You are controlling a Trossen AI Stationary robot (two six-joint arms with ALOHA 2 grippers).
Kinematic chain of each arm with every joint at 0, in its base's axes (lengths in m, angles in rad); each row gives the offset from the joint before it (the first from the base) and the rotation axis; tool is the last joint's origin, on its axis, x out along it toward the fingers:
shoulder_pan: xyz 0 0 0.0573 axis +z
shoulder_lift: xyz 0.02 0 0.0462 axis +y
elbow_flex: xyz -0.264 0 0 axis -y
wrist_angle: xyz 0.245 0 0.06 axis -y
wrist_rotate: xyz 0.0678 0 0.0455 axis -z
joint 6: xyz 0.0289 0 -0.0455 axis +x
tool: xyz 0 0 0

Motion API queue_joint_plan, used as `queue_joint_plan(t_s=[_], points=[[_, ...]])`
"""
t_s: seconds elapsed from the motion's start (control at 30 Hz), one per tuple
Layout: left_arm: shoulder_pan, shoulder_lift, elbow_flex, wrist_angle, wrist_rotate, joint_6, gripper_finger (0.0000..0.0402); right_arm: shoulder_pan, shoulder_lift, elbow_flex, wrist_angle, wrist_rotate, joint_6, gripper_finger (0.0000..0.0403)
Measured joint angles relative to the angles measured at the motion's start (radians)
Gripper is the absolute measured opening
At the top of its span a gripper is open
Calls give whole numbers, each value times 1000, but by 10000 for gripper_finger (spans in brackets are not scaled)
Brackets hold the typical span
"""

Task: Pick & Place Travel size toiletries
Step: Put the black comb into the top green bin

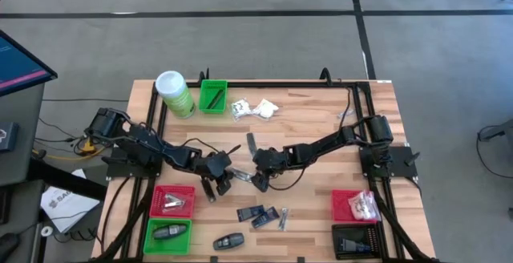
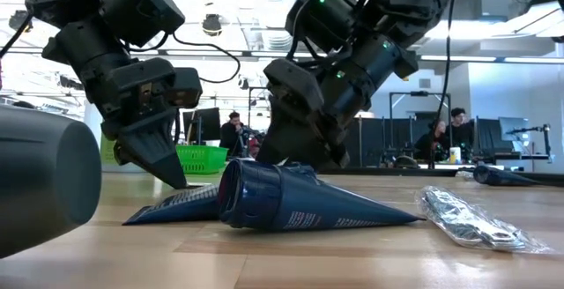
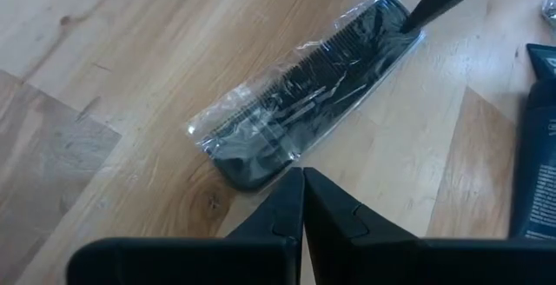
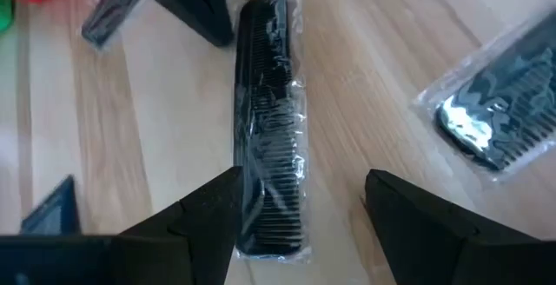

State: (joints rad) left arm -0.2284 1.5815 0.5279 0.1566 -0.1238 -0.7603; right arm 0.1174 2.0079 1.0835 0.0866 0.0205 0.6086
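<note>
A black comb in a clear wrapper (image 3: 313, 85) lies flat on the table between my two grippers (image 1: 240, 172). My left gripper (image 3: 302, 176) is shut, with its tips at the comb's near end. My right gripper (image 4: 300, 194) is open over the comb's other end (image 4: 269, 224), which lies close to one of its fingers. A second wrapped comb (image 4: 499, 102) lies beside it. In the low view a dark blue tube (image 2: 300, 203) and a silvery packet (image 2: 467, 220) lie in front of both grippers. White sachets (image 1: 255, 108) rest near the far edge. My left gripper's shut fingertips (image 3: 295, 194) stand low at the comb's end (image 3: 252, 168); I cannot tell whether they touch the wrapper. My right gripper has one fingertip (image 3: 430, 3) at the wrapper over the comb's other end (image 3: 395, 24), slanting down from above. The comb lies flat on the table.
A green canister (image 1: 175, 93) and a green bin (image 1: 213, 96) stand at the far left. Red (image 1: 172, 201) and green (image 1: 167, 232) bins sit near left, red (image 1: 357, 205) and black (image 1: 361, 243) bins near right. Dark packets (image 1: 256, 213) and a black oval piece (image 1: 228, 241) lie near the front edge.
</note>
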Motion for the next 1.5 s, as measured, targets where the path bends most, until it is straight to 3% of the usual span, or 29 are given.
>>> queue_joint_plan(t_s=[0.23,0.67,1.5], points=[[-7,-62,-1,5,-25,20,1,-10,-1,12,-3,-24,-2,235],[25,-2,1,5,1,26,1,13,-2,92,-91,5,-132,235],[22,-29,-1,24,-17,42,1,5,-2,92,-128,24,-76,235]])
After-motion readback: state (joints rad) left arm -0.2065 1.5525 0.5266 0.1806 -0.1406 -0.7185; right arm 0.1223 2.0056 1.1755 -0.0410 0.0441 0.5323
